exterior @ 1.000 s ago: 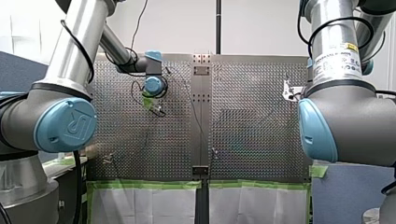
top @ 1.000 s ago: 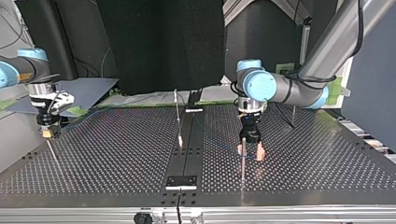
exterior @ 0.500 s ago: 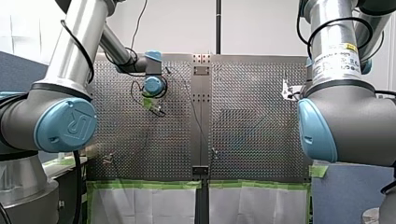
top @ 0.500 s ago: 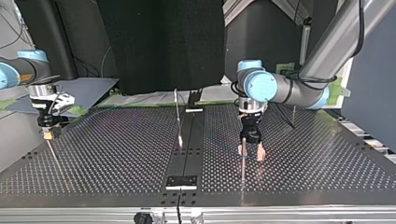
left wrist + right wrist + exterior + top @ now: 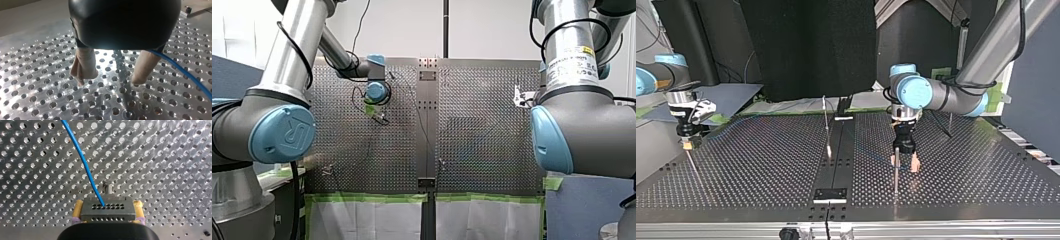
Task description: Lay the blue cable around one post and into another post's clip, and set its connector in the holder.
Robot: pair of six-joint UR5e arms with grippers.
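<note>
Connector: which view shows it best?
Right wrist view. The connector sits clamped in the right gripper, between its yellow pads, with its hole rows and the blue cable entry plain. Top view gives only a small speck under that gripper; front view cannot resolve it; left wrist view shows only cable.

The blue cable (image 5: 185,72) apparently passes behind my left tool (image 5: 111,78), its far end cropped.

The cable (image 5: 84,167) is blue, the connector (image 5: 115,212) grey with two rows of dark holes, my right claw (image 5: 108,202) yellow-padded, my black left claw (image 5: 110,80) beige-padded, the worktop (image 5: 162,170) silver and evenly perforated.
</note>
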